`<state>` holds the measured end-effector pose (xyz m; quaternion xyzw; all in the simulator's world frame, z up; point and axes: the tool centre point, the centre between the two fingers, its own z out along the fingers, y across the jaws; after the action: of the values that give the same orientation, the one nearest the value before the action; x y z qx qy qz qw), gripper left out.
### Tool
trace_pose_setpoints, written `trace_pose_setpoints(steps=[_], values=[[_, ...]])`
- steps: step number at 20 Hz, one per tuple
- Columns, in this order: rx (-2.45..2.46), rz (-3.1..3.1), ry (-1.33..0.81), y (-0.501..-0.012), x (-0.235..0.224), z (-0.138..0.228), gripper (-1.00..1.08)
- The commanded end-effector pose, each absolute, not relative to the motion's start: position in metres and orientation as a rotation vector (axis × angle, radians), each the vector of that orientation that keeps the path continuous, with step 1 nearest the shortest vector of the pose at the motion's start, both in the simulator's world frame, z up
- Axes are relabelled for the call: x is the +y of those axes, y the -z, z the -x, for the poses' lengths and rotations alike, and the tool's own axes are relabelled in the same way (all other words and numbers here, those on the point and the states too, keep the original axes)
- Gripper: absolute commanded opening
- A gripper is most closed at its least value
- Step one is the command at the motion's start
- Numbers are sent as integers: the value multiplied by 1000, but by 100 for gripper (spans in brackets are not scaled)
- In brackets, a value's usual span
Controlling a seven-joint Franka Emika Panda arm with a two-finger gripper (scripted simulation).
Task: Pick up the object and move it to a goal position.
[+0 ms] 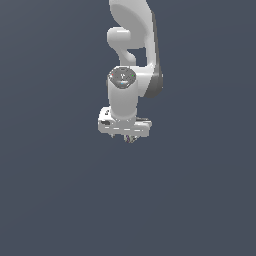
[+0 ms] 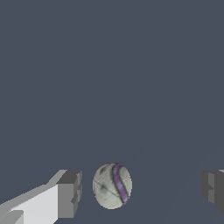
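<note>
The object (image 2: 112,185) is a small grey-white ball with a purple stripe. In the wrist view it lies on the dark floor between my gripper's (image 2: 142,192) two fingers, closer to one grey fingertip (image 2: 70,194) than to the other (image 2: 213,189). Neither pad touches it, and the gripper is open wide. In the exterior view the gripper (image 1: 129,136) points straight down under the white hand, and only a sliver of the object (image 1: 131,139) peeks out below it. No goal marker shows in either view.
The white arm (image 1: 132,55) rises behind the hand in the exterior view. A plain dark grey-blue floor (image 1: 60,200) surrounds it on all sides.
</note>
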<state>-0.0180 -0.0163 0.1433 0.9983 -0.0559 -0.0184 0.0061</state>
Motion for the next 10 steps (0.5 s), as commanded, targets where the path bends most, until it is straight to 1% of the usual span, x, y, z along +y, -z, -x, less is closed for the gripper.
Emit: trace_pose_setpoints(steps=[1,10], values=[[-228,-3121,57,-142,-15,20,100],[-527,-3087,50,-132,-9,29,100]])
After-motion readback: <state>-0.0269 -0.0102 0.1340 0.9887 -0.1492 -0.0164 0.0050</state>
